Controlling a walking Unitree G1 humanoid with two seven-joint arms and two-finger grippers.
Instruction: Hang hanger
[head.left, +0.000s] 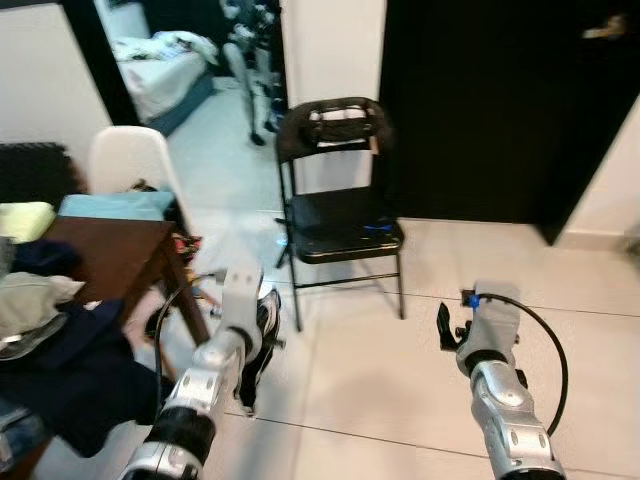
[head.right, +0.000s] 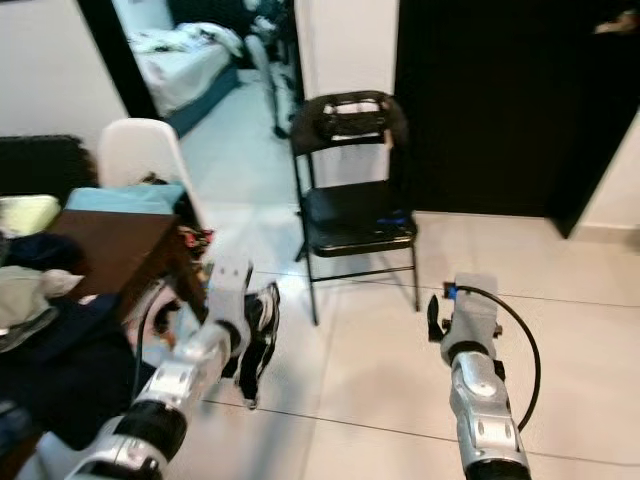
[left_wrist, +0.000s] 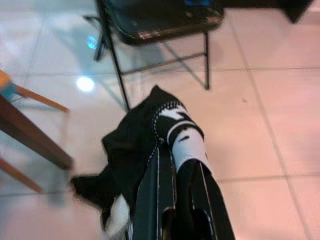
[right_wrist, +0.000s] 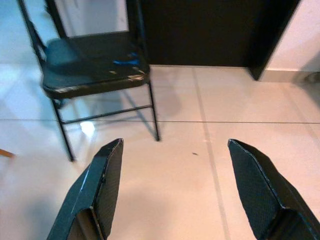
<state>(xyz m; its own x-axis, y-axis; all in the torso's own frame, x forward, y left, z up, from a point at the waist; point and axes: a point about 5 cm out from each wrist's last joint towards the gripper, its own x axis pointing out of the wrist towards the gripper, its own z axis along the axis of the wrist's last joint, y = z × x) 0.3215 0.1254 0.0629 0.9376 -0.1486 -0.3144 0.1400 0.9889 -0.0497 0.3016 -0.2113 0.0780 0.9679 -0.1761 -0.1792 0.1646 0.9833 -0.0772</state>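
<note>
My left gripper (head.left: 264, 318) is held low over the tiled floor, left of a black folding chair (head.left: 340, 228), and is shut on a black and white garment (head.left: 251, 378) that droops from its fingers. In the left wrist view the garment (left_wrist: 131, 145) bunches over the closed fingers (left_wrist: 159, 185). I cannot make out a hanger inside it. My right gripper (head.left: 444, 326) hovers open and empty to the right of the chair, about level with its front legs. The right wrist view shows both fingers (right_wrist: 102, 182) spread wide above bare tiles, with the chair seat (right_wrist: 90, 65) beyond.
Something dark is draped over the chair back (head.left: 338, 122). A brown table (head.left: 112, 255) piled with clothes stands at my left, a white chair (head.left: 128, 160) behind it. A black door (head.left: 500, 110) fills the far right. A doorway shows a bed (head.left: 160, 68).
</note>
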